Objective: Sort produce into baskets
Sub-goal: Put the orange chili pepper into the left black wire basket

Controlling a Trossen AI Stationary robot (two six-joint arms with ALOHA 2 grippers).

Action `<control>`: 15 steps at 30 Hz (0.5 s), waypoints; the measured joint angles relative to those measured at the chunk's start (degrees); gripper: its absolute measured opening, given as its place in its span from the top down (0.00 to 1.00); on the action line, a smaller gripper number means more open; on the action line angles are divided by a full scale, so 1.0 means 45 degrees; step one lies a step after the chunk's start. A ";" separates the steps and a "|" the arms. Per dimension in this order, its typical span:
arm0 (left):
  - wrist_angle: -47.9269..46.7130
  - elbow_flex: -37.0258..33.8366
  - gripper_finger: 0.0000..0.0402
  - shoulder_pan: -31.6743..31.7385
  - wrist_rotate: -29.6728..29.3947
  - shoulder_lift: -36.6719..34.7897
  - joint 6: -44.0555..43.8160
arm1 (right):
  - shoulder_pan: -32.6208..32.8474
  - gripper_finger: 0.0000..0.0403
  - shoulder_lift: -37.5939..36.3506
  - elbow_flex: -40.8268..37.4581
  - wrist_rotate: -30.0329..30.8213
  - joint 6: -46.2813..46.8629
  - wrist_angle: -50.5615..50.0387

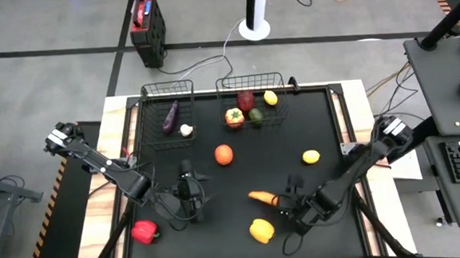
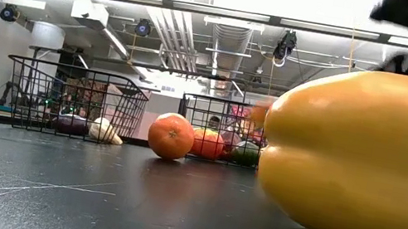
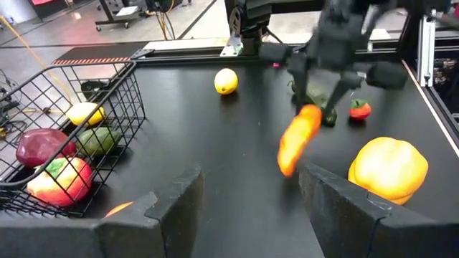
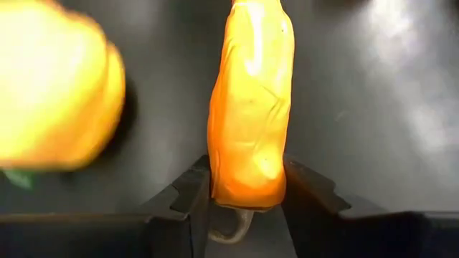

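Observation:
My right gripper (image 1: 289,201) is shut on an orange carrot (image 1: 264,197) near the table's front, just left of its fingers. A yellow pepper (image 1: 261,231) lies on the mat close to the carrot's near side. My left gripper (image 1: 187,192) is open and empty above the mat, left of the carrot; its fingers (image 3: 176,208) point toward the carrot (image 3: 297,140). An orange (image 1: 223,154) and a lemon (image 1: 311,157) lie on the mat. The narrower basket (image 1: 150,110) holds an eggplant (image 1: 170,117) and garlic (image 1: 186,130). The wider basket (image 1: 281,110) holds several pieces. My right gripper pinches the carrot's thick end (image 4: 247,183), by the green stem, between its two fingers (image 4: 188,197). The fingers lie along the carrot, which points straight out past them. In the left wrist view the carrot slants down below the gripper (image 3: 326,68); whether its tip touches the mat I cannot tell.
A red pepper (image 1: 144,230) lies near the table's front left corner. A small red piece (image 3: 359,109) and a dark green one (image 3: 315,97) lie behind my right gripper. The baskets stand at the far edge. Open mat lies between the orange and the front edge.

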 joint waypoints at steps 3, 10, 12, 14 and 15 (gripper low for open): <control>0.0218 0.0000 0.47 0.0000 0.0000 0.0190 0.0039 | -0.0092 0.67 -0.0817 0.0005 0.1047 -0.0588 0.0072; 0.2313 0.0000 0.47 0.0000 0.0019 0.1253 0.1353 | -0.0414 0.66 -0.2000 0.0015 0.2828 -0.3892 0.2780; 0.3342 0.0000 0.47 0.0046 0.0019 0.1541 0.1969 | -0.0539 0.66 -0.2018 0.0015 0.2832 -0.5304 0.4104; 0.4331 0.0000 0.46 0.0114 0.0012 0.1816 0.2583 | -0.0646 0.66 -0.1973 0.0015 0.2826 -0.6632 0.5424; 0.4696 0.0000 0.45 0.0147 0.0015 0.1936 0.2810 | -0.0691 0.66 -0.1956 0.0015 0.2829 -0.7261 0.6032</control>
